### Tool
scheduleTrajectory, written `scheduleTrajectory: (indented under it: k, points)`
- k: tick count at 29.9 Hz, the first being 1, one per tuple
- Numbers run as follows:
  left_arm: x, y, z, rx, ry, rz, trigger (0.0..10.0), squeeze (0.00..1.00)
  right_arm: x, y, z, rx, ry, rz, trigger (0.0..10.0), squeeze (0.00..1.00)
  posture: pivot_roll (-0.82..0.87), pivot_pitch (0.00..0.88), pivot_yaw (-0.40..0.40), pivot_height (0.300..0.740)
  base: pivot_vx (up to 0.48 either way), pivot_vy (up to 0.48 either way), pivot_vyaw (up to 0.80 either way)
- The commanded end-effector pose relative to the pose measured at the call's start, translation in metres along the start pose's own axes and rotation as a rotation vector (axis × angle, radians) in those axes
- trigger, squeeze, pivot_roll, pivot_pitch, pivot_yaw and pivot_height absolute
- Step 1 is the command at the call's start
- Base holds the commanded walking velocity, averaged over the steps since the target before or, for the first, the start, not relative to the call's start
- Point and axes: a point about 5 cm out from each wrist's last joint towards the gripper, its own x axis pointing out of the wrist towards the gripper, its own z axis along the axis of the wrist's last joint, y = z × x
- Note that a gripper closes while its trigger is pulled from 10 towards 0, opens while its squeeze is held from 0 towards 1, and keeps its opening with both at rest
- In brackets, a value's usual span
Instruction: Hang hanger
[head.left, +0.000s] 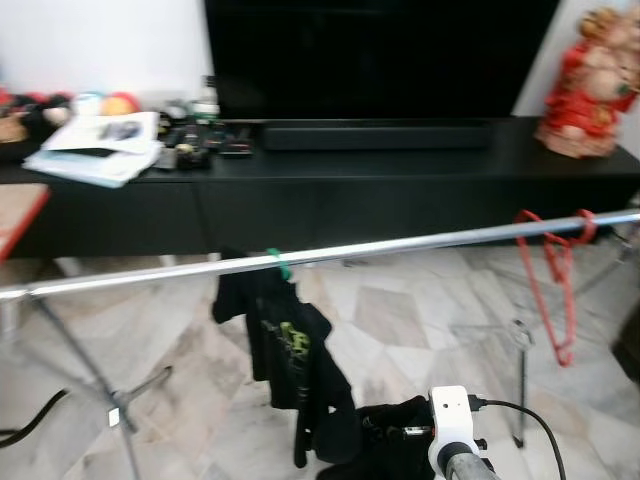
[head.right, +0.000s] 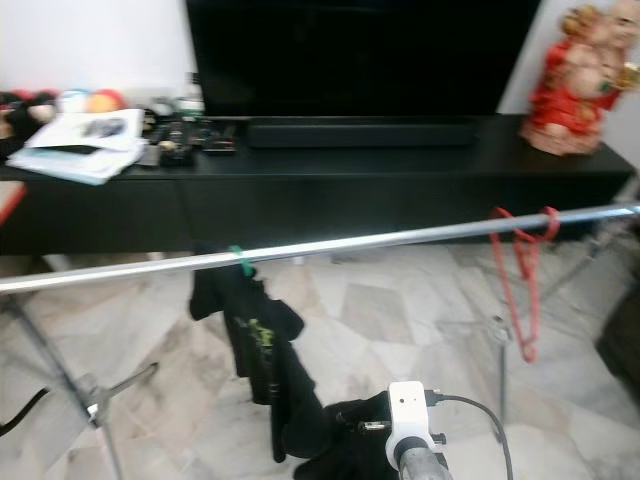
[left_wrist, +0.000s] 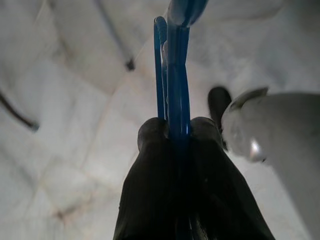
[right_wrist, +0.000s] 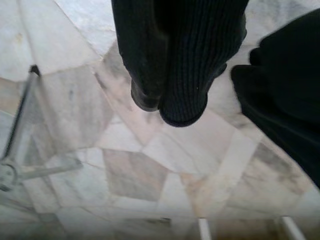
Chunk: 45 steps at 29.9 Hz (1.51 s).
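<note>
Left gripper (left_wrist: 177, 137) pinches a thin blue hanger (left_wrist: 172, 75); right gripper's (right_wrist: 172, 102) state is hidden by black cloth.

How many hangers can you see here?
3: a green hanger on the rail carrying black clothing, a red hanger further right, and a blue hanger in the left gripper.

Blue hanger (left_wrist: 172, 75) — thin plastic, seen edge-on in the left wrist view, its bars running between the two black fingers (left_wrist: 150, 170) of the left gripper (left_wrist: 172, 132), which are closed on it. Its hook end appears to lie at the upper end, though blur prevents confirmation. Rail (head.left: 400, 245) — a chrome bar, near-horizontal, spanning the head views above the marble floor.
</note>
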Motion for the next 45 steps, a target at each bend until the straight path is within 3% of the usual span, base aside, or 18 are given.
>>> scheduleTrajectory:
  k: [1,9,19,31,45]
  points:
    - [-0.004,0.002,-0.015,0.020,0.047,-0.004,10.0,0.00,0.002,0.000,0.007,0.007,-0.032,-0.003,10.0,0.00,0.02,0.098,0.012,0.740,0.000,0.000,0.00]
    - [-0.003,0.000,-0.015,0.015,0.039,-0.012,10.0,0.00,0.002,0.000,0.009,0.011,-0.046,-0.008,10.0,0.00,0.02,0.100,0.013,0.740,-0.030,0.000,0.00]
    - [-0.003,-0.001,-0.014,0.011,0.033,-0.015,10.0,0.00,0.003,-0.003,0.012,0.017,-0.062,-0.037,10.0,0.00,0.02,0.100,0.011,0.740,-0.288,0.000,0.00]
    - [-0.007,-0.006,-0.027,0.002,0.050,-0.019,10.0,0.00,0.003,-0.007,0.016,0.025,-0.078,-0.062,10.0,0.00,0.03,0.100,0.007,0.740,-0.313,0.000,0.00]
    - [-0.007,-0.002,-0.028,-0.007,0.059,-0.010,10.0,0.00,0.004,-0.009,0.017,0.025,-0.081,-0.066,10.0,0.00,0.02,0.097,0.004,0.740,-0.316,0.000,0.00]
